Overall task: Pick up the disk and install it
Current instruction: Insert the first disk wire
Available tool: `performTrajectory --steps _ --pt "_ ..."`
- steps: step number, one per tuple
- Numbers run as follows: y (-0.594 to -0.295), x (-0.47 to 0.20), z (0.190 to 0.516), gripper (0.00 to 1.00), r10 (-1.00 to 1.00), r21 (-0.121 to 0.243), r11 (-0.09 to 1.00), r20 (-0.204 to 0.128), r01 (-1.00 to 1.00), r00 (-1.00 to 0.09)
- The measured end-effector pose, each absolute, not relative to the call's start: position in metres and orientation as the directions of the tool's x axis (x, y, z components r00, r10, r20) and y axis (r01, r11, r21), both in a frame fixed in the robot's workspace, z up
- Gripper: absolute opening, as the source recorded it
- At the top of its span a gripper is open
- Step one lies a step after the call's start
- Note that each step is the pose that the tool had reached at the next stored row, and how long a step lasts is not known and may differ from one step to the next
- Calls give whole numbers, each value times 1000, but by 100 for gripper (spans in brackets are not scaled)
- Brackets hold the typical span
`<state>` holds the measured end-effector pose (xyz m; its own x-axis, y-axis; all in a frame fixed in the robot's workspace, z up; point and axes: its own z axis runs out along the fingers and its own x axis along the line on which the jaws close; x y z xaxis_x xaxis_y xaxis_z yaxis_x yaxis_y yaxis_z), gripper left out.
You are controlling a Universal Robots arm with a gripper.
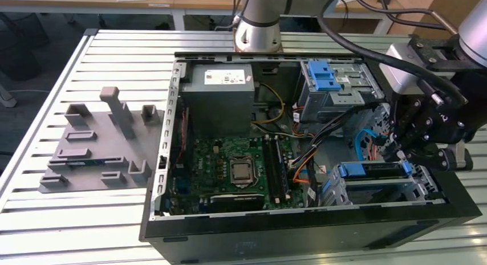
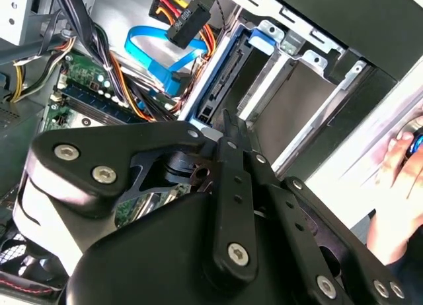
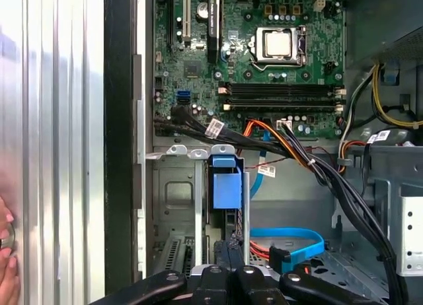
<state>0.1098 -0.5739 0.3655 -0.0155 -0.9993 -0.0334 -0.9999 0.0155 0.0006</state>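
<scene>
Exterior view: your one disk [image 1: 370, 170], a black blue-framed hard drive, sits in the nearer of two metal cages [image 1: 423, 184], with one black gripper [image 1: 402, 158] just beside it.
Second wrist view: two fingers [image 2: 231, 166] pressed together, empty.
First wrist view: one hand [image 3: 6, 262] by the ribbed metal table [image 3: 59, 153].

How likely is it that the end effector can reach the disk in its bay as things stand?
Probably yes. In the first wrist view the end effector hangs right by the blue end of the disk, nothing between them; the blue cable lies to one side.

A slatted metal table [image 1: 114, 48] carries an open computer case [image 1: 304, 231] and, beside it, a grey fixture [image 1: 91, 162]
</scene>
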Motion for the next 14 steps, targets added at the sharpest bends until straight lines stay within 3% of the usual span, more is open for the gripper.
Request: performTrajectory --steps 14 --pt "-572 132 366 11 -999 1 16 -34 -1000 -16"
